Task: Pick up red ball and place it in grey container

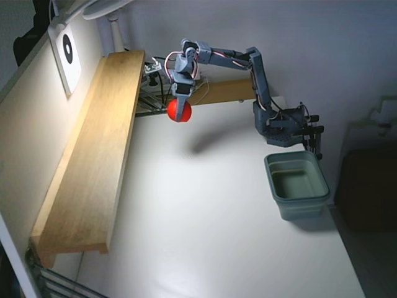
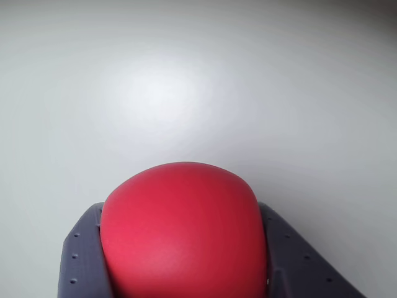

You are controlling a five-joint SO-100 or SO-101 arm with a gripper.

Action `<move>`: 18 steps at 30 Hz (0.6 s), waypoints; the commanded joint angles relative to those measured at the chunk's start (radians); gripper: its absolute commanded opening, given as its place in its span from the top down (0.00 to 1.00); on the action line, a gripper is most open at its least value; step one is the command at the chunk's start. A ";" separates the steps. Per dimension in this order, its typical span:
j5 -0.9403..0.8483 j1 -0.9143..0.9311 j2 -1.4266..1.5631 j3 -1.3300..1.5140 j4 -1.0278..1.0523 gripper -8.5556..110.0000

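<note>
My claw (image 1: 179, 113) clamps the smooth red ball (image 1: 179, 110); tapered grey container (image 1: 298, 185) at four o'clock on matte desk (image 1: 205, 230).

Red ball (image 1: 179, 110): smooth, bright, clamped between fingers (image 2: 84, 261), lifted off tabletop. Grey container (image 1: 297, 184): upright, open, empty, well apart at right in fixed view.

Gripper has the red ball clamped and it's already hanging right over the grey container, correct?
Not quite. The gripper does clamp the red ball, but the fixed view shows it near the wooden shelf, well left of the grey container, over bare table.
</note>
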 commanded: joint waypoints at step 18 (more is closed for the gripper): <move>0.003 -0.602 0.026 -0.040 0.012 0.73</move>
